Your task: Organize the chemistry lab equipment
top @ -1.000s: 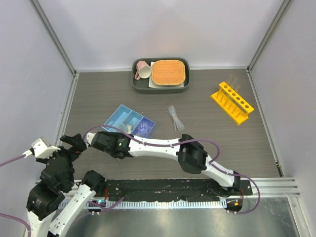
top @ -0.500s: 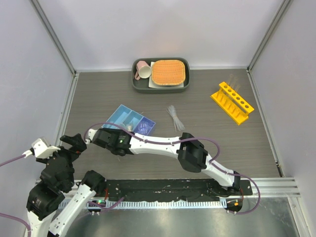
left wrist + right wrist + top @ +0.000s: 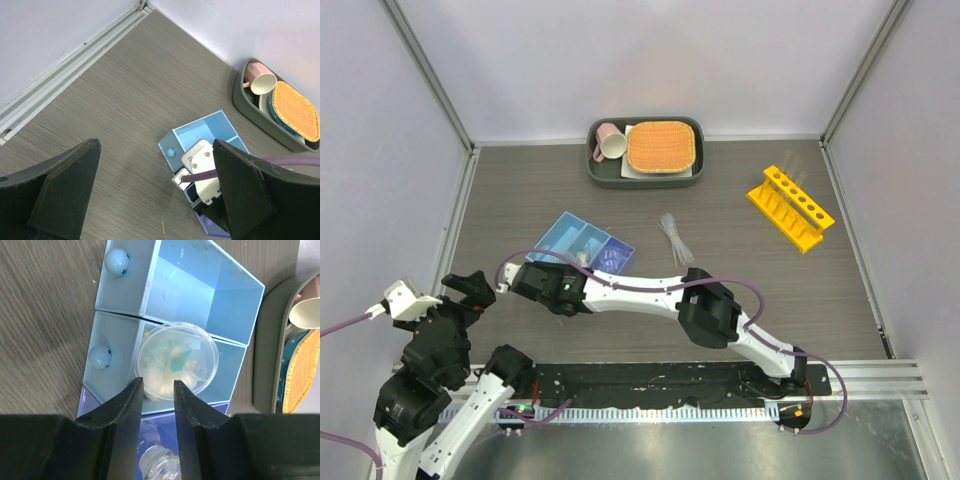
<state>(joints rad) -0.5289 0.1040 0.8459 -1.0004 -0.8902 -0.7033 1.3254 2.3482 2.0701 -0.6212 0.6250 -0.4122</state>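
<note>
Inching farther over the blue tray (image 3: 122, 295), the right gripper (image 3: 158, 385), narrowly parted, hold unclear, is probably settling the beaker (image 3: 177, 357).

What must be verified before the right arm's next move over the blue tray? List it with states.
1. Small clear beaker sits within the blue translucent three-compartment tray's middle compartment: ok.
2. Right gripper free of the beaker: cannot tell.
3. Left gripper open and empty: ok.
4. Left gripper apart from the tray: ok.
5. Yellow holed tube rack upright, away from both arms: ok.
</note>
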